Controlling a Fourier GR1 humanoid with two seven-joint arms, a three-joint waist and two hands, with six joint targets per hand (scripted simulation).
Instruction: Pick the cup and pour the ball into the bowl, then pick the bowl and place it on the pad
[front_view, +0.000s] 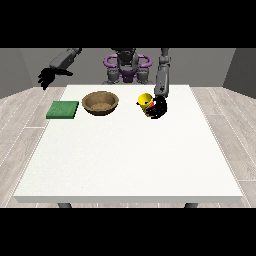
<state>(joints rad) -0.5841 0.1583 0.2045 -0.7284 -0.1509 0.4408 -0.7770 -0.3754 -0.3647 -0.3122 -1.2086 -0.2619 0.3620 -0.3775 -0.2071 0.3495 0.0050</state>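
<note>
A yellow cup (145, 101) stands on the white table (130, 160) towards the back, right of centre. The hand at the view's right (159, 107) is down beside the cup, its black fingers curled round the cup's right side. A brown bowl (100, 103) sits left of the cup, apart from it. A flat green pad (63, 109) lies left of the bowl near the table's left edge. The hand at the view's left (47, 76) hangs raised beyond the table's back left corner, fingers relaxed and holding nothing. No ball is visible.
The robot's torso (127, 67) stands behind the table's back edge. The table's front half holds no objects. Wooden floor surrounds the table.
</note>
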